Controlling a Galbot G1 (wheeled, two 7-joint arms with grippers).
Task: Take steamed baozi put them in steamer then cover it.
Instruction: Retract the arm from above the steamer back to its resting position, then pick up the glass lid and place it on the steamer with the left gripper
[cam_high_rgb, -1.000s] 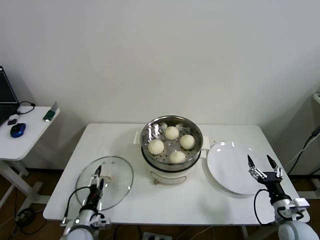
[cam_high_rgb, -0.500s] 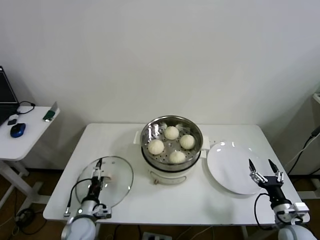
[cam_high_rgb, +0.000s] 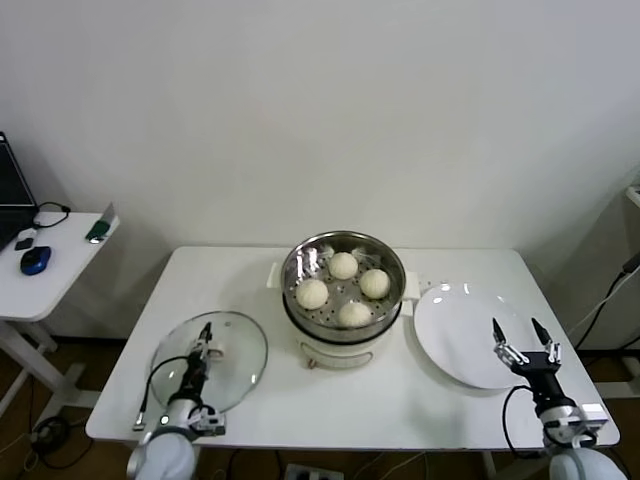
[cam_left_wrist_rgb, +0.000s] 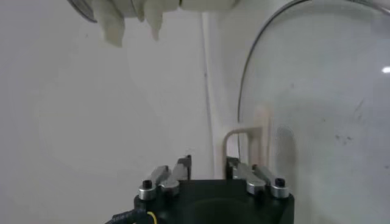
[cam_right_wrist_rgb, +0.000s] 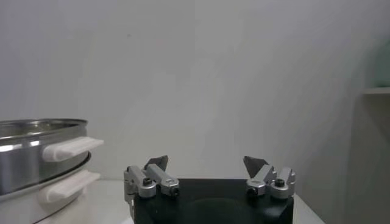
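The scene is lit brightly and evenly from above, and only soft, faint shadows are cast under the steamer (cam_high_rgb: 342, 290) and the white plate (cam_high_rgb: 466, 333). Small glints are seen on the steamer's steel rim and on the glass cover (cam_high_rgb: 211, 360). In the left wrist view the cover (cam_left_wrist_rgb: 317, 115) is rendered hazy and washed out. The right wrist view is dimmer and greyer.

- Head view looks steeply down and forward from above onto the white rectangular tabletop (cam_high_rgb: 300, 400), taking in everything.
- Left wrist view sits low and close, facing the round clear glass lid (cam_left_wrist_rgb: 317, 109).
- Right wrist view looks level across the tabletop, sharing the shiny round stainless-steel steamer (cam_right_wrist_rgb: 36, 152) with the head view.
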